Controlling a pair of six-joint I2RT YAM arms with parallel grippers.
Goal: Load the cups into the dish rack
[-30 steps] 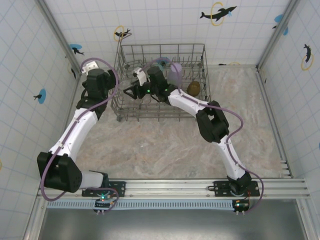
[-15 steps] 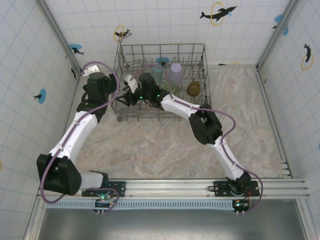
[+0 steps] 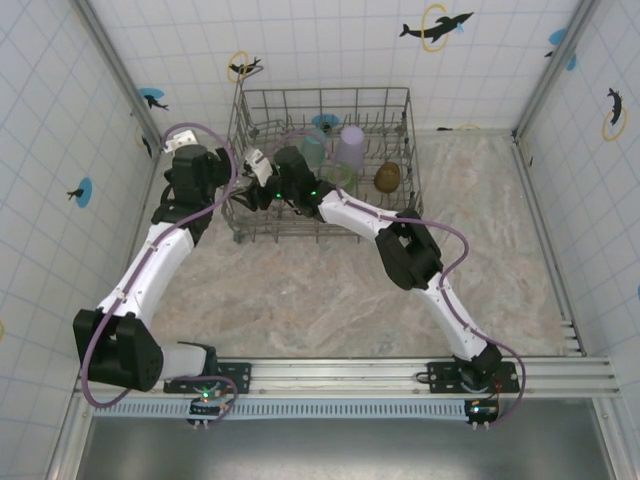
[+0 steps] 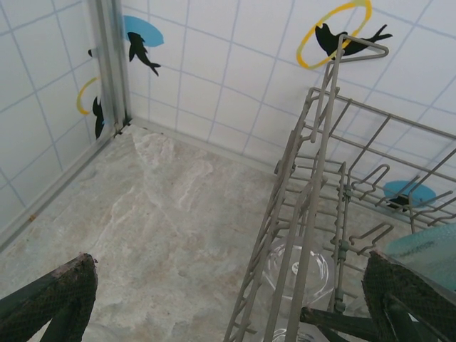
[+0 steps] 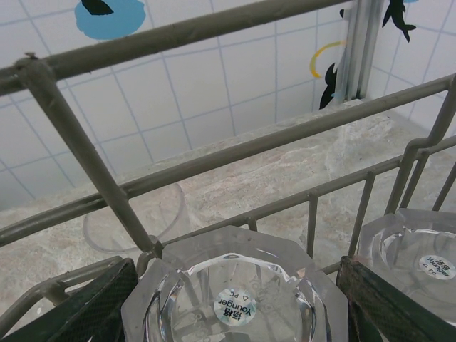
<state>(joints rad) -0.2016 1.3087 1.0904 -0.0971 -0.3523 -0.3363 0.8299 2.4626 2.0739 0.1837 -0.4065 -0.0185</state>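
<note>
Right tool [image 5: 235,285]: we see its pads [image 5: 85,303] set wide and pressed to either side of a clear cup [image 5: 235,292], so it holds that cup. The cup is upside down, base up with a round sticker on it, low inside the dish rack [image 5: 214,157] near the rack's left end. Just to its right in the right wrist view sits a second clear cup [image 5: 413,256], also base up. Beyond the rack wires a third clear cup [image 5: 135,217] stands on the worktop [image 5: 299,160].

Left tool [image 4: 228,285]: jaws wide, nothing held. It hangs outside the left wall of the rack, above the worktop.

From overhead we note a teal cup [image 3: 312,150] and a lavender cup [image 3: 352,147] side by side toward the far side of the rack, and a brown cup [image 3: 388,177] near its right wall.
</note>
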